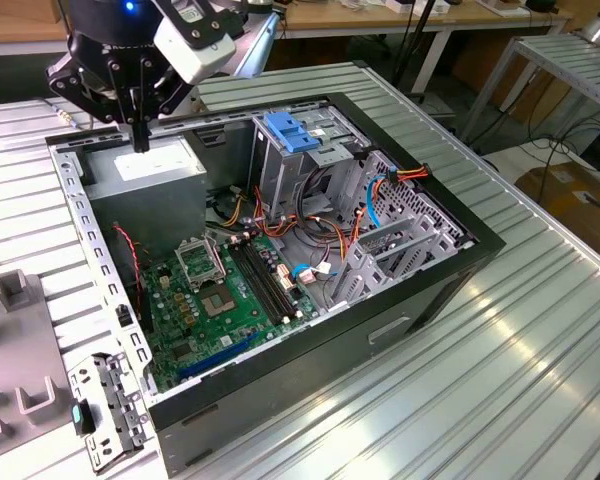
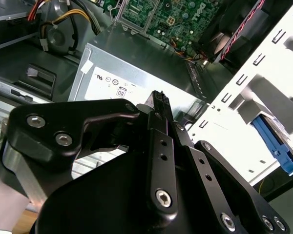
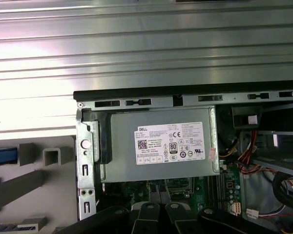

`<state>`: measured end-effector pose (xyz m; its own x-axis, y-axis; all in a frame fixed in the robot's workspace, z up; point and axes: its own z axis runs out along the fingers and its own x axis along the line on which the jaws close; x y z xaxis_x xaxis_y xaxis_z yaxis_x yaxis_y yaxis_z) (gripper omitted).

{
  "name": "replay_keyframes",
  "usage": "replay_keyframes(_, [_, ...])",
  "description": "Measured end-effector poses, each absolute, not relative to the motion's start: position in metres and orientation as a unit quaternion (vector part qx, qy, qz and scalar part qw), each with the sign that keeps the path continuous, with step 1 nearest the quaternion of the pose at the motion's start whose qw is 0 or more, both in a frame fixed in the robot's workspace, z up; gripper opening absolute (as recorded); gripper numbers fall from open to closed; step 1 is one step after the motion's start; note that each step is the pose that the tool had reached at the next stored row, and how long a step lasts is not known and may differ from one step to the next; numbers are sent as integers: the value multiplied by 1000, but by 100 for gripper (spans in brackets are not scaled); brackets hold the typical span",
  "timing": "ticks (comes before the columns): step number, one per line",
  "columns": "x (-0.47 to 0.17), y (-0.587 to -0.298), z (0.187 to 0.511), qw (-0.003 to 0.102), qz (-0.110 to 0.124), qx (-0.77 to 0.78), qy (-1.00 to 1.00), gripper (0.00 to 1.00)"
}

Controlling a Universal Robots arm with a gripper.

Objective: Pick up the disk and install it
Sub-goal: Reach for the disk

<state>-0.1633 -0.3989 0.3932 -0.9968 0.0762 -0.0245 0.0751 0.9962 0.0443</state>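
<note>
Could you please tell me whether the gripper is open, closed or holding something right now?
Gripper: closed and empty, fingertips together above the grey metal box with the white sticker.

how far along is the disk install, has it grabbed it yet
Nothing looks done yet. The gripper hangs shut and empty above the grey power supply box in the open computer case. In the first wrist view a blue-edged item on the grey fixture beside the case may be the disk, but it is too cut off to tell. Pickup and installation both look left.
</note>
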Motion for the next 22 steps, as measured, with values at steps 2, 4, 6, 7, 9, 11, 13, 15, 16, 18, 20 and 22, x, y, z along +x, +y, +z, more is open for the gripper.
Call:
replay_keyframes(2, [-164,-399,393,13,22,38,999,11])
replay_keyframes(4, [-165,-399,393,13,22,38,999,11])
replay_keyframes(6, [-166,-399,393,13,22,38,999,11])
replay_keyframes(7, [-166,-399,393,13,22,38,999,11])
replay_keyframes(9, [-167,-399,393,13,22,38,999,11])
replay_keyframes(11, [-167,-399,393,13,22,38,999,11])
replay_keyframes(13, [-168,-399,393,13,22,38,999,11])
replay_keyframes(15, [-169,-399,393,13,22,38,999,11])
replay_keyframes(16, [-169,-399,393,13,22,38,999,11])
replay_keyframes(18, [-171,-399,393,13,22,38,999,11])
replay_keyframes(20, [-171,-399,393,13,22,38,999,11])
replay_keyframes(22, [-172,-399,393,13,22,38,999,11])
